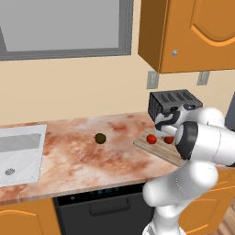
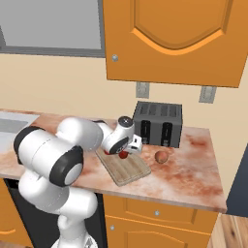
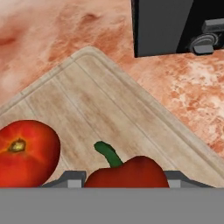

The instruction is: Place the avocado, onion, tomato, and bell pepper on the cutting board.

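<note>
Pepper (image 3: 127,171) in gripper (image 3: 124,179), over board (image 3: 113,109)

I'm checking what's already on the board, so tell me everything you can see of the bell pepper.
The bell pepper is small, glossy and deep red, with a short curved green stem rising from its top. In the hand view it sits between the gripper fingers, which are shut on it, over the cutting board of pale striped wood. The tomato lies close beside it on the board. Whether the pepper's underside touches the wood cannot be told. The black toaster stands beyond the board's edge.
</note>
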